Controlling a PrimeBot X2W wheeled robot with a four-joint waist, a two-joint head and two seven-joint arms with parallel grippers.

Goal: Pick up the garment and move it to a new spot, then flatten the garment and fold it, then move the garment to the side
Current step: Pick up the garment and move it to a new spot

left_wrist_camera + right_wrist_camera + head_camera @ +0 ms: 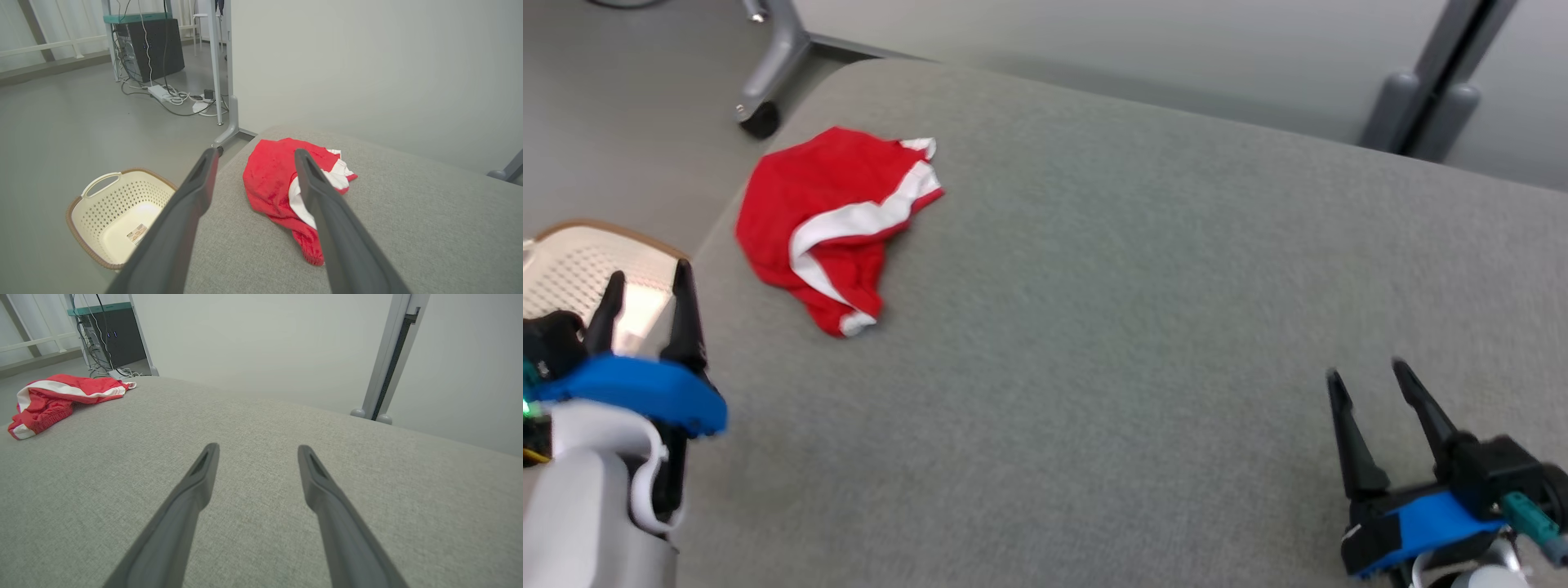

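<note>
Nothing of the task looks done yet. The garment (829, 216) lies crumpled and ungrasped near the table's (1111, 343) far left corner. The left gripper (649, 273) hovers at the table's left edge and the right gripper (1366, 371) over its near right part, both with fingers spread and empty. Picking up, flattening, folding and setting aside all remain. The left wrist view gives the whole basket (94, 216) on the floor off the table's left edge, while the head view crops it.

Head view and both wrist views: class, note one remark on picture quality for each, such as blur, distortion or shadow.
Head view: slightly soft, the right gripper smeared at its edges; left wrist view: wide-angle stretch makes the left gripper loom large, while the red garment is crisp; right wrist view: even, diffuse light, no hard shadows on the grey cushion, the pale post leaning.
</note>
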